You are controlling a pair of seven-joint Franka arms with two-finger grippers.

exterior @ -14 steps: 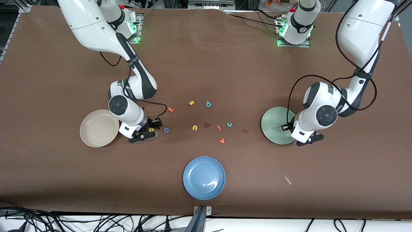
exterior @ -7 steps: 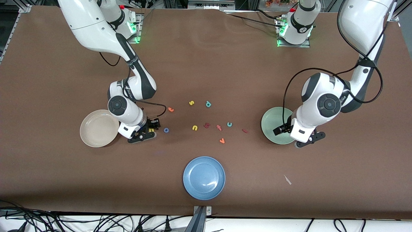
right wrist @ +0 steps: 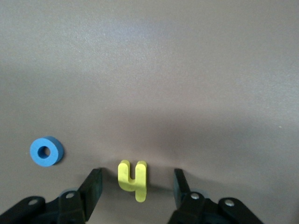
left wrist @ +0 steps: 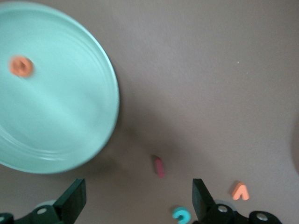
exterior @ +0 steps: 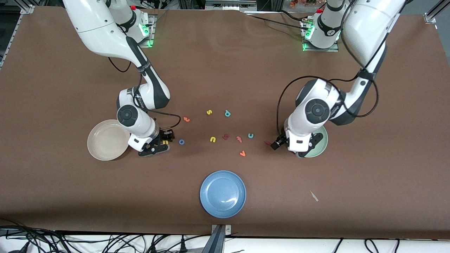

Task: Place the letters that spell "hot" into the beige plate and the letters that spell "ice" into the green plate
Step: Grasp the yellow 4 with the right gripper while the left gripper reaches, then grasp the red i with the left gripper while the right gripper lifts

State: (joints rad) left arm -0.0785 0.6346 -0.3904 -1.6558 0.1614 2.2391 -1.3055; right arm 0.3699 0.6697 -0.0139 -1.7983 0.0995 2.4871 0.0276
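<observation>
- Two end effectors at work, both with fingers spread and holding nothing.
- Right end effector (right wrist: 135,189): low over the brown tabletop (exterior: 225,70) beside the round cream-beige plate (exterior: 105,142), fingers straddling the small yellow foam "h" (right wrist: 133,179) without touching it. To grip well, lower until the pads flank the letter's sides, centre it, then close.
- Small blue foam ring "o" (exterior: 181,142): just beside, toward the table's middle; keep the fingers off it.
- Left end effector (left wrist: 135,205): over the tabletop beside the round mint-green plate (left wrist: 70,126), lined up toward the short dark red foam bar "i" (left wrist: 159,166). Best to approach across the bar's narrow width.
- Orange round foam "e" (left wrist: 21,66): already in the green plate.
- Small teal foam "c" (exterior: 250,135) and small orange foam "t" (exterior: 186,119): lying loose on the tabletop.
</observation>
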